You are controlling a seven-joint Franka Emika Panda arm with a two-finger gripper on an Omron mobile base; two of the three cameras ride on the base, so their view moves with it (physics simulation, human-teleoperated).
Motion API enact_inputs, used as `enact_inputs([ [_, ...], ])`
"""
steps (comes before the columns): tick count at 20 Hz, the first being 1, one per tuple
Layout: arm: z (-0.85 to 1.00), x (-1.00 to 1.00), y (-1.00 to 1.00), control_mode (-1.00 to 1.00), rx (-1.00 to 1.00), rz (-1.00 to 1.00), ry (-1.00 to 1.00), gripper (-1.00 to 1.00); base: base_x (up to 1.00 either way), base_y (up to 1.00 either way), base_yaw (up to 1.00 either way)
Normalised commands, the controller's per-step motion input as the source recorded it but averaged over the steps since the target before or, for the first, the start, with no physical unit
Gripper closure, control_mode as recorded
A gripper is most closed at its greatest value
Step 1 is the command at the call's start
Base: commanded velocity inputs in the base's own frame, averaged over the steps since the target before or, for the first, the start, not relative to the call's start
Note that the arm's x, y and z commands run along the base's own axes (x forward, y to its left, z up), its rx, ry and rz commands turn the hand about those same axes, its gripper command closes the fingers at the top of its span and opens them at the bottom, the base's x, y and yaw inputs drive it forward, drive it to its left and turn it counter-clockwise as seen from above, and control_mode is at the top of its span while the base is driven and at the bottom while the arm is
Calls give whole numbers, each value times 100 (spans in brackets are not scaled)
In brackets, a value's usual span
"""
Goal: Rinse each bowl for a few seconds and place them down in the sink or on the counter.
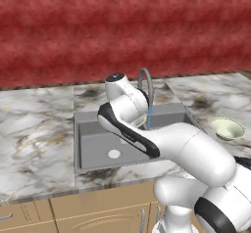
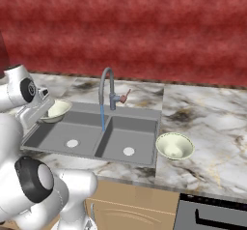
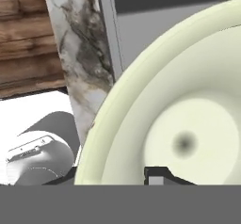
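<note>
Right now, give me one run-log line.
gripper: shut on held bowl over sink | faucet: running | second bowl: on counter

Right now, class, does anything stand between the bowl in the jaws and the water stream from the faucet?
Nothing visible does. The held bowl hangs over the left basin of the sink, with only open basin between it and the stream. The other bowl sits aside on the counter.

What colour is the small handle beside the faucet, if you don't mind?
The faucet handle is reddish-brown, seen best in the right base view.
</note>
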Motion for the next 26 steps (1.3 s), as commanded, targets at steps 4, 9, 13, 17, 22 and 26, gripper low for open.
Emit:
enact_inputs([
  [4,-4,0,-26,-100,0,-43,0,100,0,0,0],
  [9,-11,-9,-17,-100,0,-40,0,100,0,0,0],
  [13,-3,-48,-19,-100,0,-31,-2,100,0,0,0],
  [17,3,-64,-29,-100,0,-13,-4,100,0,0,0],
  [22,17,-27,-57,-100,3,-1,-4,100,0,0,0],
  [26,9,-1,-68,-100,3,0,-1,100,0,0,0],
])
